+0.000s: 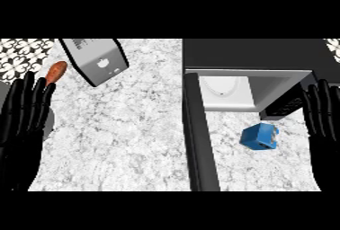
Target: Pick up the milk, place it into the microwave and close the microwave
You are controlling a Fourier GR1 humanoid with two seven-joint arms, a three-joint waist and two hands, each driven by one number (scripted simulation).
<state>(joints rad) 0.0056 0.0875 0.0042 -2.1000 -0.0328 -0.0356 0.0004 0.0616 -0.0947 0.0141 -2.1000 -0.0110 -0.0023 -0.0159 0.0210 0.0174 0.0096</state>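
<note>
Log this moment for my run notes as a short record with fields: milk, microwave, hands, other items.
milk: blue carton on the counter, in front of the microwave opening, not held
microwave: door open, swung toward the robot; cavity holds no milk
left hand: open, fingers up, resting at left edge
right hand: open, fingers up, at right edge
other items: grey box; orange-brown oblong item
</note>
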